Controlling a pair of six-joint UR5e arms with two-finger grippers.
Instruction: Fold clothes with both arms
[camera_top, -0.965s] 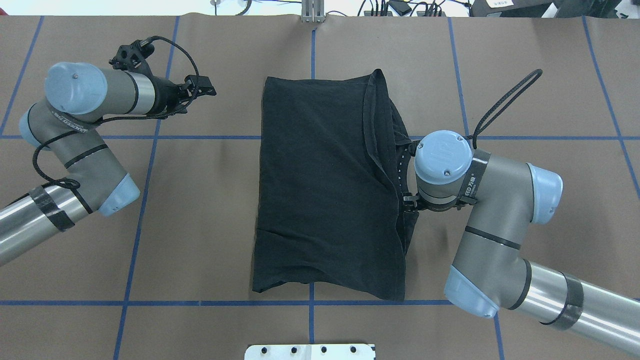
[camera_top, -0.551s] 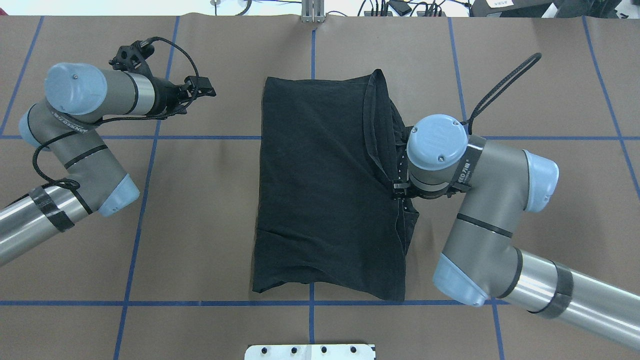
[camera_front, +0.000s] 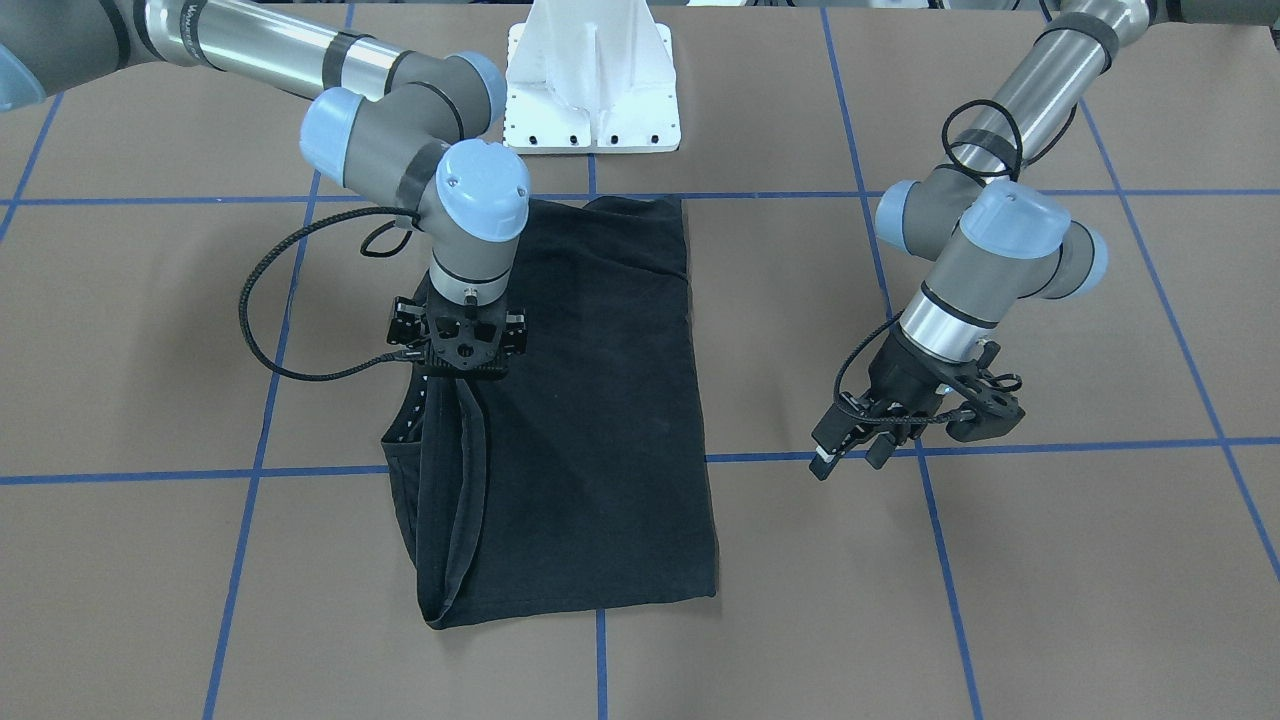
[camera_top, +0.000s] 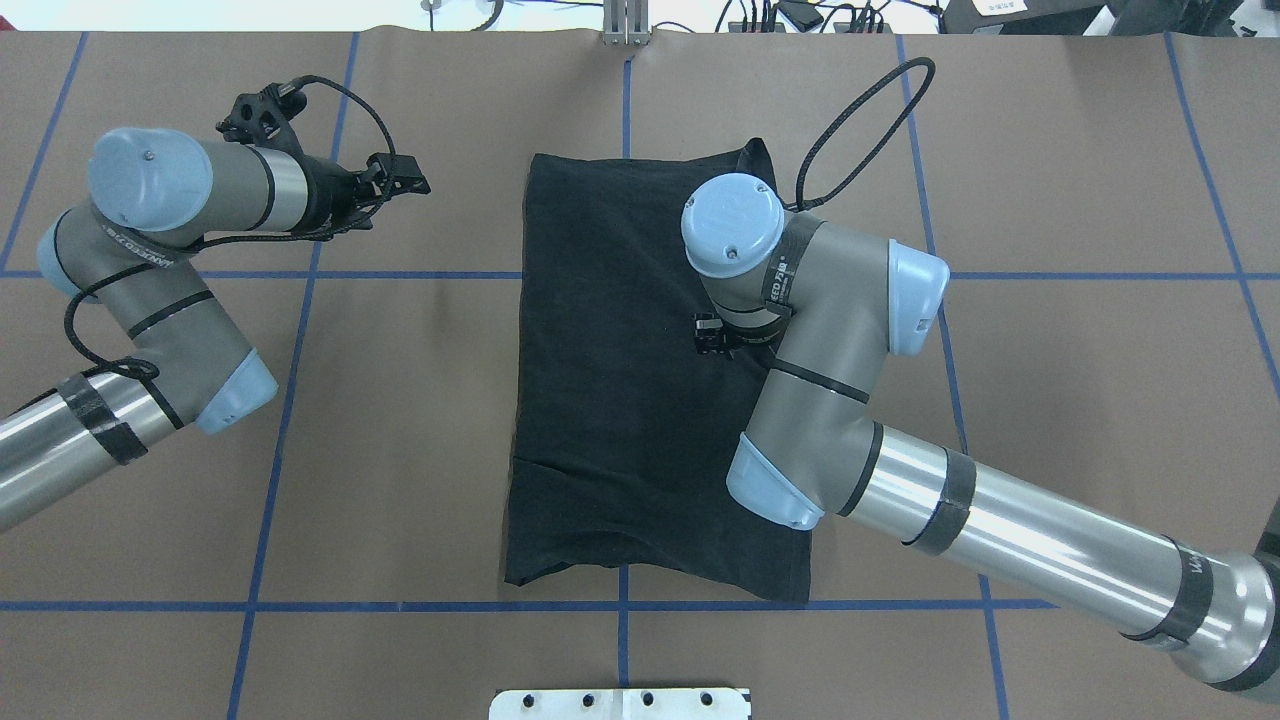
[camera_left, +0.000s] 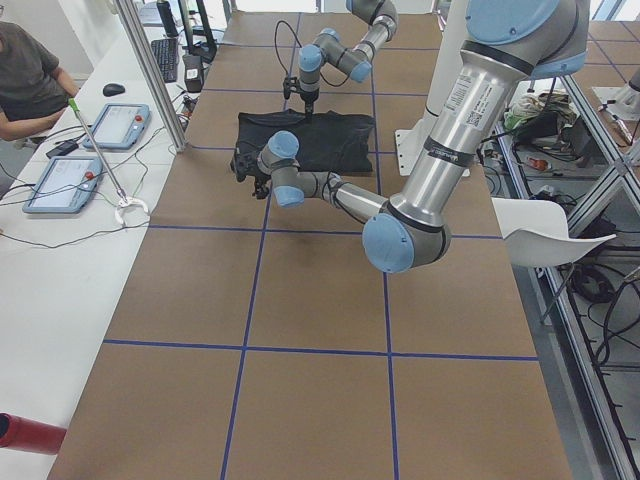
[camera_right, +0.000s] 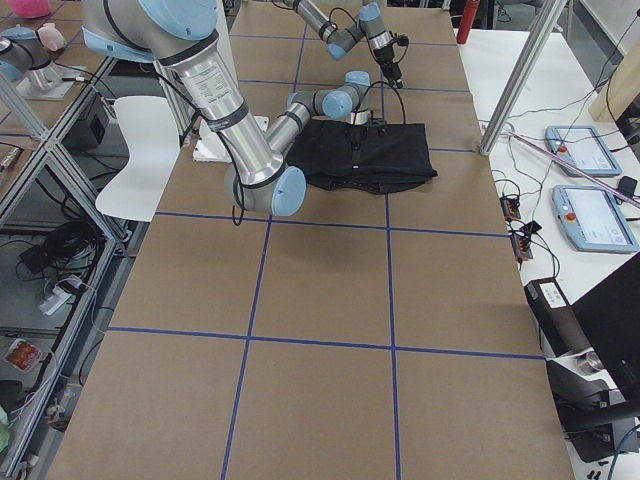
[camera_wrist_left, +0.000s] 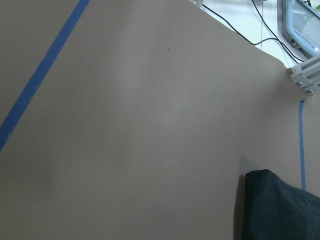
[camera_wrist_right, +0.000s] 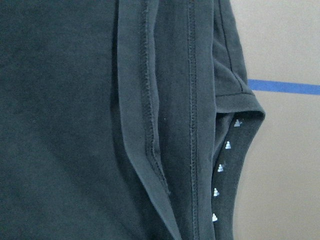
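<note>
The black T-shirt (camera_top: 620, 380) lies folded into a tall rectangle mid-table, and its logo is hidden. My right gripper (camera_front: 458, 375) hangs straight down over the shirt's right part. It is open above a raised fold of the hem edge (camera_front: 445, 500); its fingers are hidden under the wrist in the overhead view. The right wrist view shows stitched hems (camera_wrist_right: 150, 125) and a sleeve opening with small white dots (camera_wrist_right: 222, 167). My left gripper (camera_top: 405, 178) is open and empty, hovering over bare table left of the shirt. A shirt corner (camera_wrist_left: 280, 210) shows in its wrist view.
The white pedestal (camera_front: 592, 90) stands at the near edge behind the shirt. Blue tape lines (camera_top: 280, 420) grid the brown table. Cables (camera_top: 800, 15) lie past the far edge. An operator (camera_left: 25, 85) and tablets (camera_left: 118, 125) are beside the table.
My right arm has swung left from the shirt's right edge to above its right-middle. My left arm has not moved.
</note>
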